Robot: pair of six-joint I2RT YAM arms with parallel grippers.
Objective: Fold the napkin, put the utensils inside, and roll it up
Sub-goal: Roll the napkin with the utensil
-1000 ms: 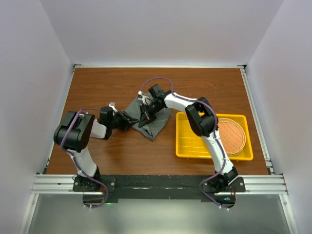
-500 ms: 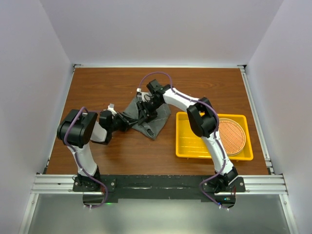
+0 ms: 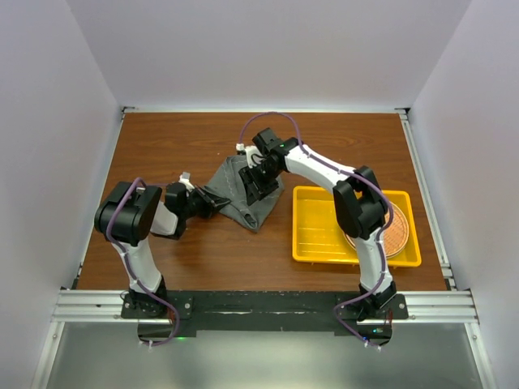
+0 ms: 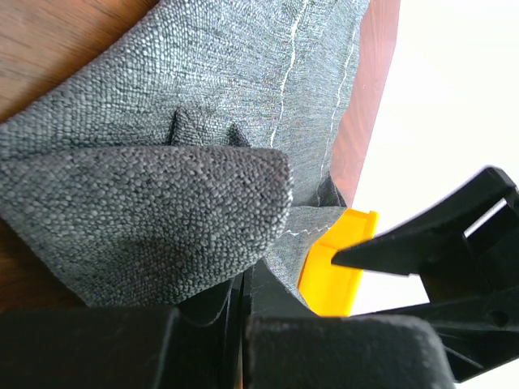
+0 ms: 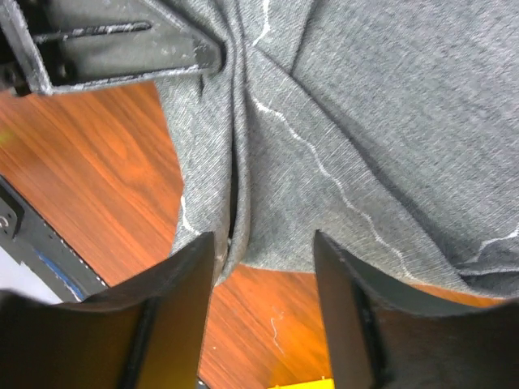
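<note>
The dark grey napkin (image 3: 246,193) lies crumpled and partly folded on the wooden table, left of the yellow tray. My left gripper (image 3: 219,203) is shut on the napkin's left corner; in the left wrist view a fold of the napkin (image 4: 154,178) bulges over the closed left gripper (image 4: 241,296). My right gripper (image 3: 256,183) hangs open just above the napkin's middle. In the right wrist view the right gripper (image 5: 263,271) straddles the napkin's (image 5: 365,138) near edge with nothing between its fingers. The utensils are out of view.
A yellow tray (image 3: 320,241) sits right of the napkin, and a round woven orange mat (image 3: 391,228) lies in its right half. The tray's corner (image 4: 334,267) shows close behind the cloth. The left gripper's body (image 5: 113,36) is near the right fingers.
My right gripper has opened and let go of the napkin, lifting slightly back and to the right. The left gripper keeps its hold on the corner.
</note>
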